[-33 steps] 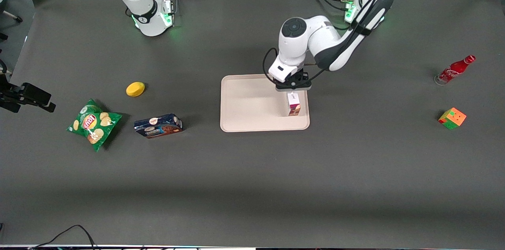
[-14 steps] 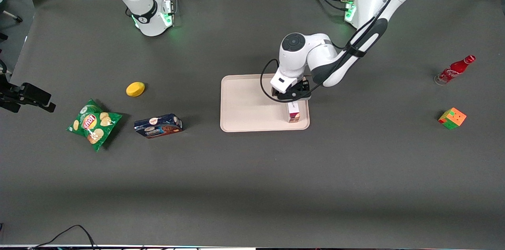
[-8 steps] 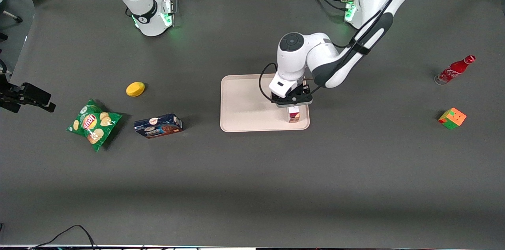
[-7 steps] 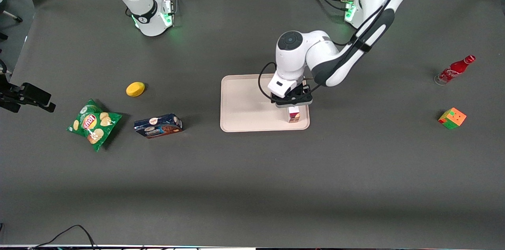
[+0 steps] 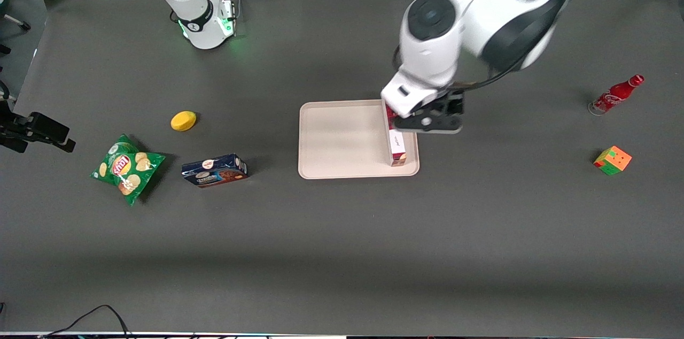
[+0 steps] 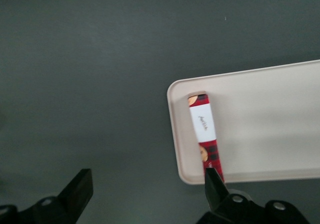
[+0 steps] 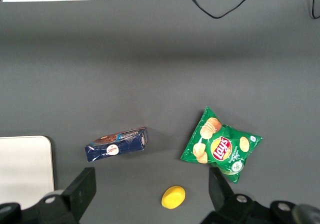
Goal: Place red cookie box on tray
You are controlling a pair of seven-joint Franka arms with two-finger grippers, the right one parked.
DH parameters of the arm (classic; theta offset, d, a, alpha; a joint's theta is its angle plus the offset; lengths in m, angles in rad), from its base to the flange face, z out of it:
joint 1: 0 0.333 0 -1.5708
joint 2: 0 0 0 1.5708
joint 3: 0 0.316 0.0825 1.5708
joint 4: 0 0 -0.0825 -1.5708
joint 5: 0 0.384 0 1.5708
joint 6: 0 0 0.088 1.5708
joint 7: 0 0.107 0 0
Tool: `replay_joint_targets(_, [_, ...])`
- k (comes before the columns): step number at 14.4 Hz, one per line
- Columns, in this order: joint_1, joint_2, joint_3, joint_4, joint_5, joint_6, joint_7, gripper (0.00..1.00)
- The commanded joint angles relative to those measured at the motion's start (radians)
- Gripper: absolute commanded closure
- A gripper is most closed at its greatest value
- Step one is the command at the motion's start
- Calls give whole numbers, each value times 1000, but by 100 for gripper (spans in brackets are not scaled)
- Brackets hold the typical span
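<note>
Now the red cookie box (image 5: 394, 138) lies inside the tray (image 5: 331, 141), standing on a narrow long side, tight along the tray's rim at the working arm's end. Its long axis runs from the tray edge nearer the front camera toward the edge farther from it. The white label band faces up in the left wrist view (image 6: 204, 134), where the tray (image 6: 270, 109) shows bare beside it.

The gripper (image 5: 430, 120) hangs well above the tray, over the rim toward the working arm's end of the table. Its fingers are spread wide with nothing between them; in the left wrist view the gripper (image 6: 147, 189) frames only dark table mat, and one fingertip (image 6: 212, 181) overlaps the box's end only by line of sight. So the box lies below the jaws and slightly toward the parked arm's end, no longer between them.

Half a second ago the gripper sat low over the box and hid most of its length. It has since let go, risen sharply and drifted off toward the working arm's end, so more of the carton shows. The box's nearer end sits in the same spot on the tray as before.

I judge the placing done. What remains is a clean retreat, and the carton's narrow footing makes any brush a tipping risk.
</note>
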Motion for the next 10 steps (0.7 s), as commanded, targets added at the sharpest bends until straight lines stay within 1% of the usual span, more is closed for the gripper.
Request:
replay_joint_targets(1, [13,-65,113,139,-95,-200,278,0])
replay_joint_targets(2, [5,-106,185,141,-109,-217,375,0])
replay_joint_targets(4, [-15,-192,372,104,-174,-229,548,0])
replay_joint_targets(6, [-42,-253,542,48,-236,-202,644,0])
replay_joint_targets(7, [-53,-275,604,25,-256,-190,664,0])
replay_joint_targets(8, [-55,-308,643,-18,-273,-156,664,0])
replay_joint_targets(10, [-53,-428,683,-203,-287,-18,664,0])
